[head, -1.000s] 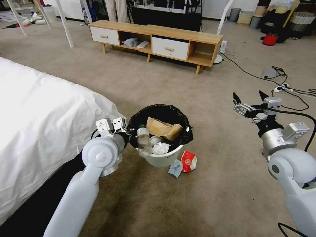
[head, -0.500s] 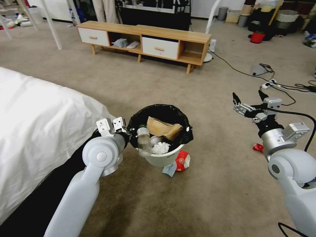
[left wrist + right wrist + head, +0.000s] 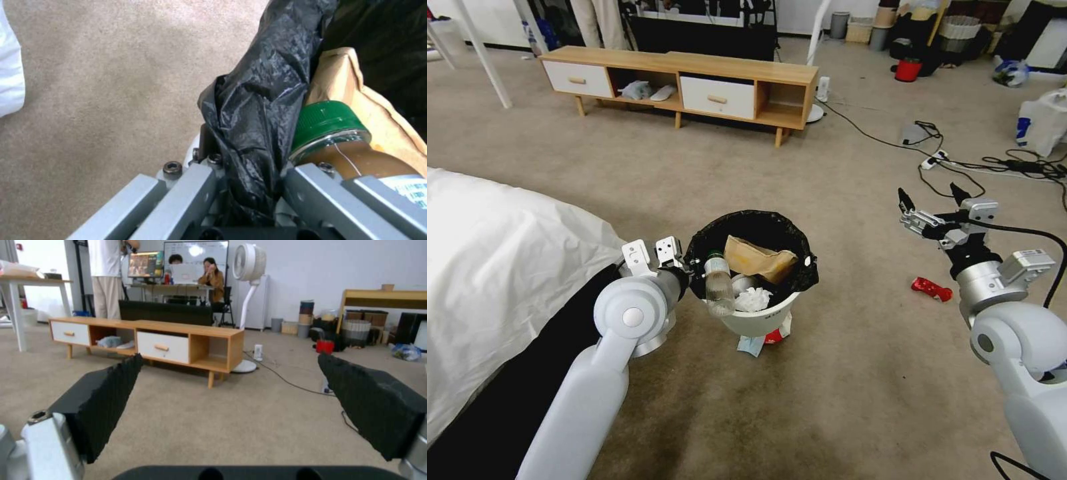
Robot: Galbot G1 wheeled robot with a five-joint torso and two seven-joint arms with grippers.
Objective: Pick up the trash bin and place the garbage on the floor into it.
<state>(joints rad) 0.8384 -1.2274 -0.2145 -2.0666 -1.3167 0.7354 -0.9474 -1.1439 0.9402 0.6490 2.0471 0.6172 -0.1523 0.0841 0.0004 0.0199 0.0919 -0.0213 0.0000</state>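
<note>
1. The trash bin (image 3: 758, 319) is held off the carpet by the left gripper (image 3: 684, 272), whose jaws are clamped on the black bag (image 3: 258, 110) folded over the rim, beside the bed (image 3: 500, 267).
2. Three pieces of garbage are already seen inside the bin: a brown paper bag (image 3: 757, 259), a crumpled white tissue (image 3: 752, 300) and a green-capped bottle (image 3: 718, 285) leaning at the rim, next to the gripper.
3. The collecting is judged to be well along but unfinished.
4. A red wrapper (image 3: 931, 289) is left on the carpet, just beside the right arm and well apart from the bin.
5. A light blue mask (image 3: 750, 345) and a red-white packet (image 3: 774, 335) are left on the floor, partly hidden under the raised bin.
6. The right gripper (image 3: 934, 200) is held in the air with its jaws spread wide and nothing between them.
7. The floor is covered by a beige carpet (image 3: 840, 373), flat and faintly stained.
8. A low wooden cabinet (image 3: 680, 83) with white drawers is seen across the room.
9. Cables and a power strip (image 3: 934, 160) are strewn on the carpet ahead of the right arm, and could be snagged.
</note>
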